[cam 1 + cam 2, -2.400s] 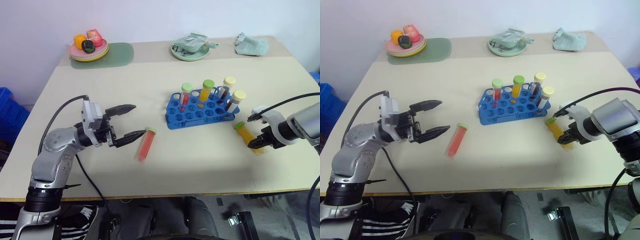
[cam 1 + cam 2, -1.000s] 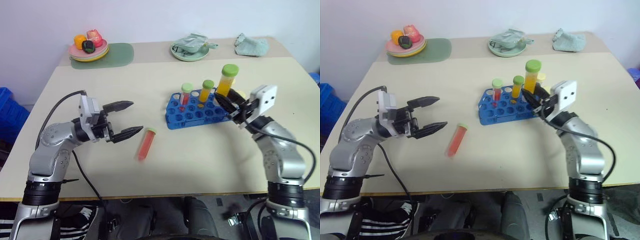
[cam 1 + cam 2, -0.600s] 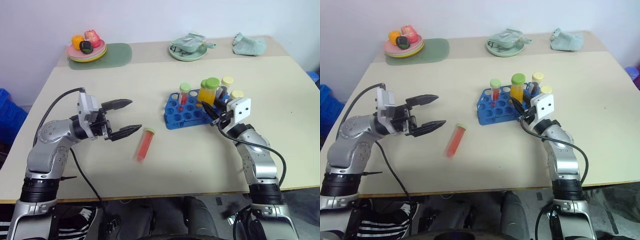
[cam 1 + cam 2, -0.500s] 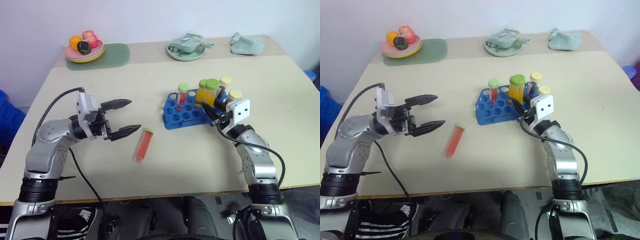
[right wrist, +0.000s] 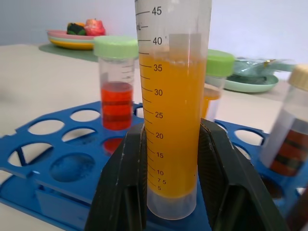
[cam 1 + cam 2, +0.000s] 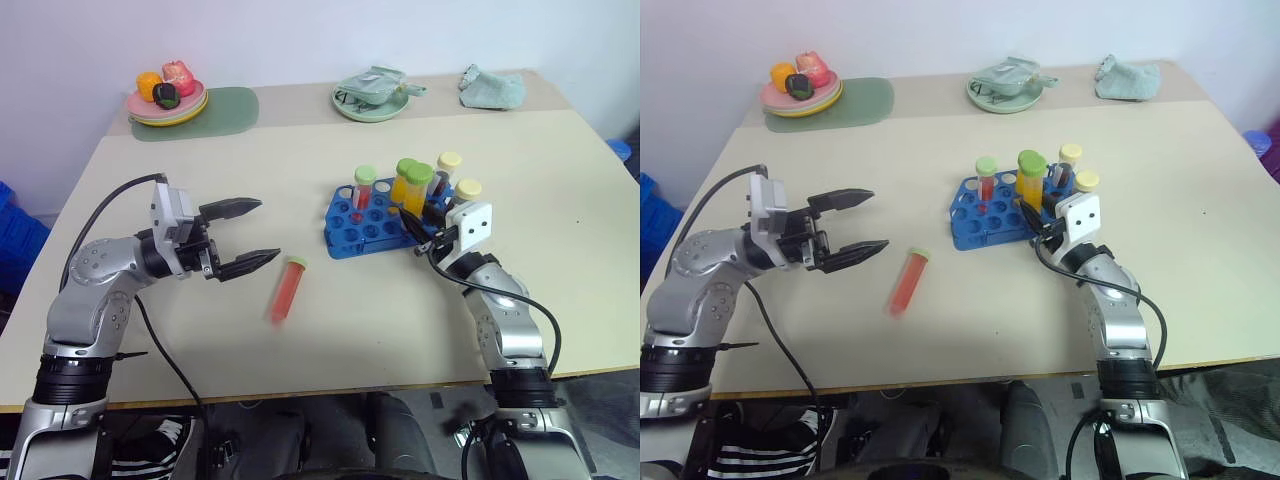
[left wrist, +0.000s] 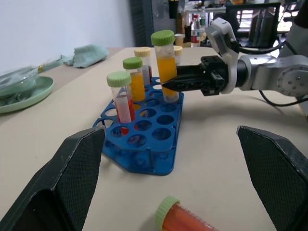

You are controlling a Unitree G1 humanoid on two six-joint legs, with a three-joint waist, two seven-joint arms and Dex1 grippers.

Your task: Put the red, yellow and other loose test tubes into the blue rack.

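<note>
Clamped in the right gripper (image 7: 169,85): an upright yellow-orange tube (image 5: 173,110), green-capped, poised over the near right part of the blue rack (image 6: 385,219), base at the level of the holes. Already standing in the rack: a red tube (image 6: 365,188), another orange one (image 7: 134,77) and two pale-capped tubes (image 6: 458,194). Lying loose on the table (image 6: 300,400), left of the rack: a reddish tube (image 6: 288,288), just beside the wide-spread, empty left gripper (image 6: 246,236).

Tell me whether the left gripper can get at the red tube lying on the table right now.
Probably yes. The left gripper is open and empty, beside the red tube, which lies alone on bare table with nothing between them.
</note>
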